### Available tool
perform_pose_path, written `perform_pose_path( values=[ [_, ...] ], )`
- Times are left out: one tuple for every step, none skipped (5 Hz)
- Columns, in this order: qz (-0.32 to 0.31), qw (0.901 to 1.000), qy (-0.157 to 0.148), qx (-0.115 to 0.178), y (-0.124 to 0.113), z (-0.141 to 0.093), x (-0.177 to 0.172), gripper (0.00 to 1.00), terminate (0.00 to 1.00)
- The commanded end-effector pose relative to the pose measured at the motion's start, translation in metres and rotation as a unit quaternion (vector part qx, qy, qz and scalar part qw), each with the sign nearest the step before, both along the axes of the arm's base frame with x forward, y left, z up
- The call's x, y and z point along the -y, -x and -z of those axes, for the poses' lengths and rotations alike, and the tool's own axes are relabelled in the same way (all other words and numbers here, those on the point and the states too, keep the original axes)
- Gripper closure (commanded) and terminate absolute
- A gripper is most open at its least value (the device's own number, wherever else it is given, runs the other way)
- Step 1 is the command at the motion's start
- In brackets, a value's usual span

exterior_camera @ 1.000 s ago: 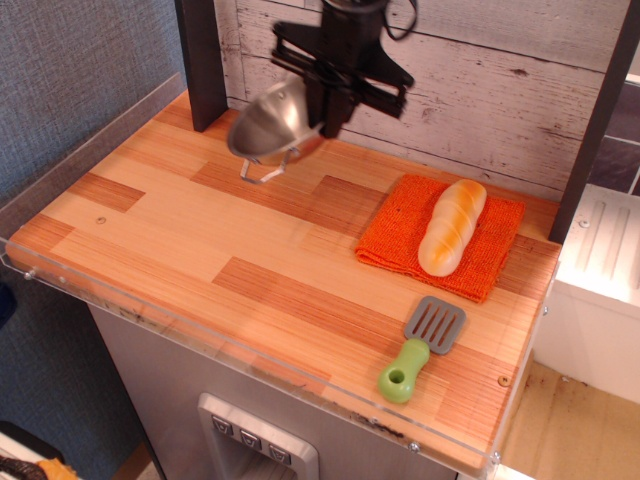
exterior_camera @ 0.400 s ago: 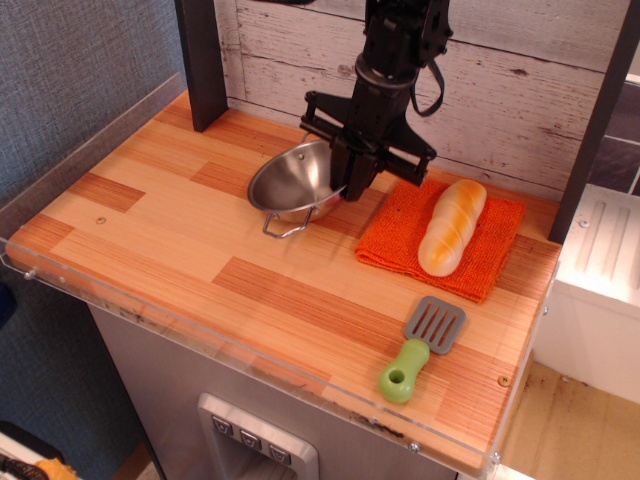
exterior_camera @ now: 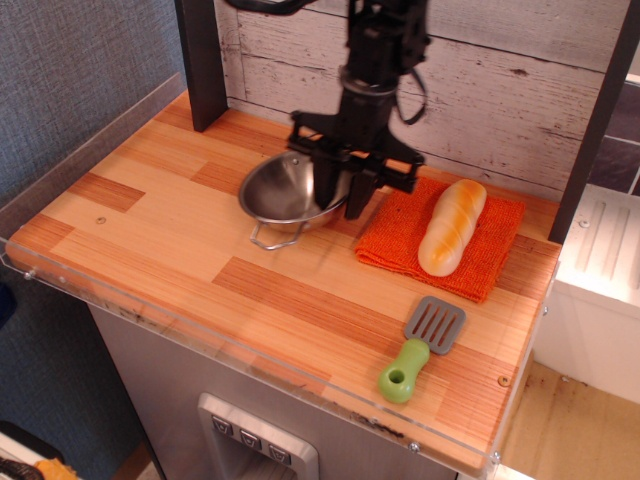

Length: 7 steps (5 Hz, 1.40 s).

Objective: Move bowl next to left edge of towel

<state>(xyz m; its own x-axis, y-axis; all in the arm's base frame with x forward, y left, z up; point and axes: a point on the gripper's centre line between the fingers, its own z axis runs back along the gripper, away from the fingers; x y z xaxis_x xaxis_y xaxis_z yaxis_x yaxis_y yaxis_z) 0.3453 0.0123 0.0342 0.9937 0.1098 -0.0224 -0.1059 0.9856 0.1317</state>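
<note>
My end effector [exterior_camera: 340, 195] hangs straight down over the right side of the bowl [exterior_camera: 280, 190]. One black finger [exterior_camera: 327, 190] goes down inside the bowl and the other finger [exterior_camera: 357, 197] comes down outside it, so the rim sits between them. The gap between them is small. I cannot tell for sure if they are squeezing the rim or just sitting around it, because my own black parts hide that spot. They also hide the far right part of the bowl.

The bowl is shiny and round, and it rests on the table [exterior_camera: 150, 225] with its open side up. A thin wire handle sticks out at the front. The bowl is just beside the left edge of the towel [exterior_camera: 400, 235]. My end effector covers the place where they could meet, so I cannot tell if they touch.

The towel is bright orange and lies flat. A long bread roll [exterior_camera: 452, 226] lies on it, toward its right side. Near the front of the table, well apart from the bowl, lies a spatula [exterior_camera: 423, 347] with a grey blade and a green handle.

My arm comes down from the top, in front of the white wooden wall [exterior_camera: 520, 60]. Its upper part is cut off by the top edge. A dark post [exterior_camera: 200, 60] stands at the back left.
</note>
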Motion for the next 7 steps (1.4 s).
perform_pose_path(
  values=[
    [-0.051, 0.9948, 0.056, 0.069, 0.023, -0.040, -0.008, 0.00, 0.00],
    [-0.020, 0.9932, 0.059, 0.098, 0.031, -0.066, 0.010, 0.00, 0.00],
    [0.031, 0.9923, 0.050, 0.109, 0.046, -0.083, 0.039, 0.00, 0.00],
    [0.060, 0.9921, 0.037, 0.104, 0.058, -0.085, 0.055, 0.00, 0.00],
    [0.066, 0.9943, 0.039, 0.075, 0.066, -0.084, 0.057, 0.00, 0.00],
    [0.066, 0.9943, 0.039, 0.075, 0.066, -0.084, 0.057, 0.00, 0.00],
    [0.066, 0.9943, 0.039, 0.075, 0.066, -0.084, 0.057, 0.00, 1.00]
  ],
)
